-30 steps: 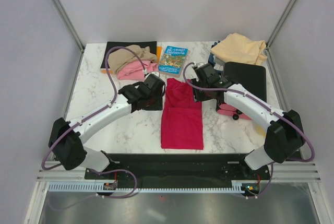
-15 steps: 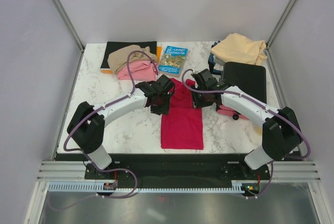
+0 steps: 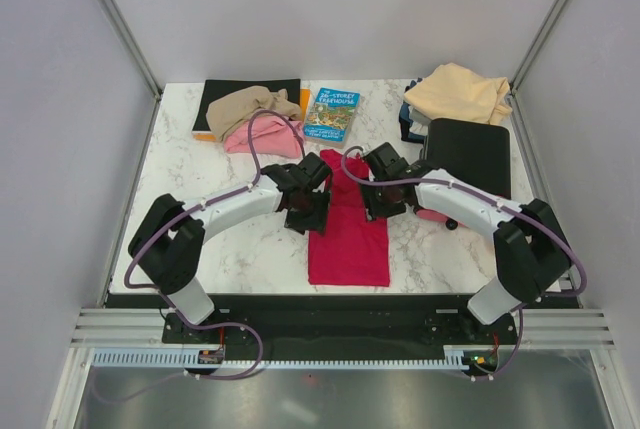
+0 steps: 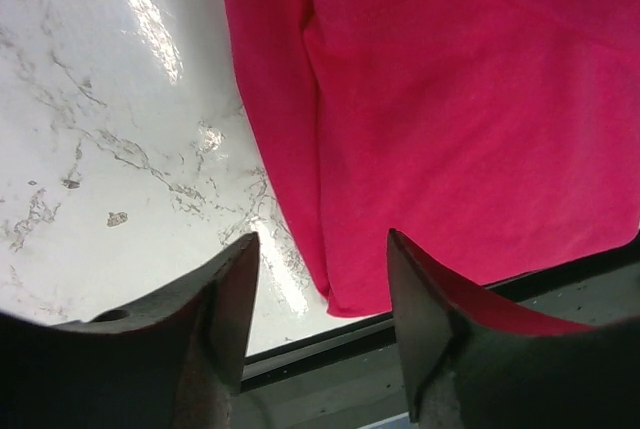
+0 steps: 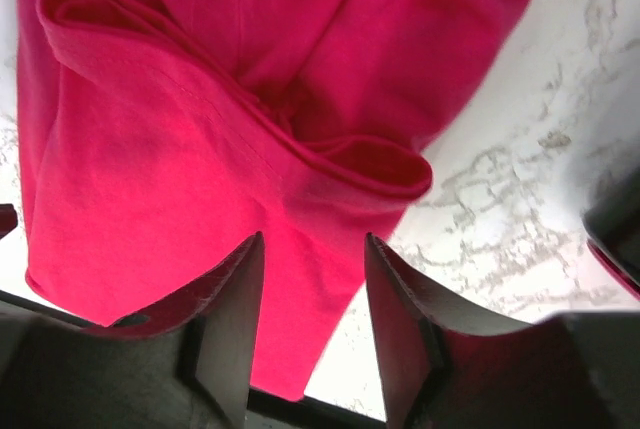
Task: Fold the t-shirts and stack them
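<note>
The crimson red t-shirt (image 3: 348, 234) lies as a long narrow strip in the middle of the table. My left gripper (image 3: 312, 211) hovers at its left edge and is open; in the left wrist view the red cloth (image 4: 460, 119) and its lower corner lie beyond the gap of the gripper (image 4: 322, 279). My right gripper (image 3: 378, 199) is open at the shirt's right edge, above a folded-in sleeve (image 5: 370, 164) of the red cloth (image 5: 180, 169). The tan-brown shirt (image 3: 248, 106) and pink shirt (image 3: 262, 135) lie bunched at the back left. The peach-cream shirt (image 3: 460, 92) is at the back right.
A black mat (image 3: 225, 89) lies under the tan-brown shirt. A blue book (image 3: 332, 113) sits at the back centre. A black flat pad (image 3: 472, 154) is on the right, with a pink item (image 3: 432, 215) beside it under the right arm. Dark rail along the near edge (image 4: 420, 349).
Both grippers have moved lower and toward the near edge at the red shirt's sides. The shirt's upper part looks unchanged.
</note>
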Robot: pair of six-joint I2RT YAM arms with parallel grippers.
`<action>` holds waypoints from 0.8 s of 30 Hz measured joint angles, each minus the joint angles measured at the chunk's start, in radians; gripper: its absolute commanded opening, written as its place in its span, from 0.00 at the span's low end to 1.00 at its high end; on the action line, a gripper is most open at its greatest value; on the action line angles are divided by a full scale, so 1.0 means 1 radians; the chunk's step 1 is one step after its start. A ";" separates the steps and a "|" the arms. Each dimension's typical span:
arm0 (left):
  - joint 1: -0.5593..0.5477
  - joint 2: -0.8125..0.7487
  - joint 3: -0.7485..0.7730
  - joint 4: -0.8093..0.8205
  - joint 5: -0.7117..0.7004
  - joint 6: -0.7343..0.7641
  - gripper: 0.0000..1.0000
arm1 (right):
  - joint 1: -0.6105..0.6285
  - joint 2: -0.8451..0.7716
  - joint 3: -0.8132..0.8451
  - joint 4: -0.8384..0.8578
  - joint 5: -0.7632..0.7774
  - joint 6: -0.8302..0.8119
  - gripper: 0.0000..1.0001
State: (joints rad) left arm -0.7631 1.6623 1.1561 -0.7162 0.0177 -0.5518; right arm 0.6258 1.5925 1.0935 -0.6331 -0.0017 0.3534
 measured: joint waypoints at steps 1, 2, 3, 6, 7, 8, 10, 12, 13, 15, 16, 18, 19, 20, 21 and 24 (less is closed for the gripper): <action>0.000 0.000 -0.006 -0.002 0.013 0.003 0.69 | 0.000 -0.010 -0.001 -0.013 0.003 -0.002 0.60; 0.000 -0.001 -0.013 -0.003 0.027 0.007 0.69 | 0.000 -0.026 -0.005 -0.025 0.005 -0.003 0.66; 0.000 -0.003 -0.021 -0.004 0.046 0.012 0.69 | 0.000 -0.049 -0.010 -0.041 0.006 -0.005 0.66; 0.000 -0.024 -0.056 -0.008 0.094 0.019 0.70 | 0.000 -0.161 -0.059 -0.068 -0.006 -0.012 0.64; 0.000 -0.036 -0.069 -0.011 0.105 0.019 0.70 | 0.000 -0.173 -0.065 -0.073 -0.008 -0.012 0.64; 0.000 -0.047 -0.081 -0.012 0.117 0.019 0.70 | 0.000 -0.207 -0.090 -0.071 -0.021 -0.011 0.64; 0.000 -0.065 -0.100 -0.014 0.135 0.019 0.70 | 0.000 -0.264 -0.149 -0.077 -0.041 -0.009 0.64; 0.003 -0.072 -0.113 -0.014 0.152 0.020 0.71 | 0.000 -0.300 -0.213 -0.082 -0.068 -0.008 0.64; 0.005 -0.074 -0.122 -0.013 0.167 0.021 0.71 | 0.000 -0.312 -0.245 -0.080 -0.082 -0.008 0.64; 0.009 -0.074 -0.136 -0.010 0.188 0.022 0.71 | 0.000 -0.325 -0.282 -0.090 -0.105 -0.006 0.64; 0.011 -0.074 -0.142 -0.010 0.197 0.023 0.71 | 0.000 -0.327 -0.286 -0.100 -0.117 -0.005 0.64; 0.019 -0.076 -0.155 -0.010 0.212 0.022 0.71 | 0.000 -0.326 -0.276 -0.102 -0.134 -0.001 0.64; 0.028 -0.077 -0.162 -0.010 0.225 0.022 0.71 | 0.000 -0.320 -0.262 -0.109 -0.140 0.003 0.65; 0.035 -0.078 -0.167 -0.009 0.234 0.022 0.71 | 0.000 -0.311 -0.244 -0.113 -0.144 0.010 0.65; 0.047 -0.080 -0.175 -0.008 0.251 0.021 0.71 | 0.000 -0.294 -0.225 -0.112 -0.153 0.016 0.65; 0.082 -0.085 -0.204 0.012 0.290 0.018 0.71 | 0.000 -0.265 -0.214 -0.105 -0.177 0.036 0.66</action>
State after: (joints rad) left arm -0.6807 1.5776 0.9520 -0.7044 0.3073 -0.5335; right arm 0.6254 1.3277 0.8799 -0.7376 -0.1791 0.3897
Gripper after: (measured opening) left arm 0.709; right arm 0.653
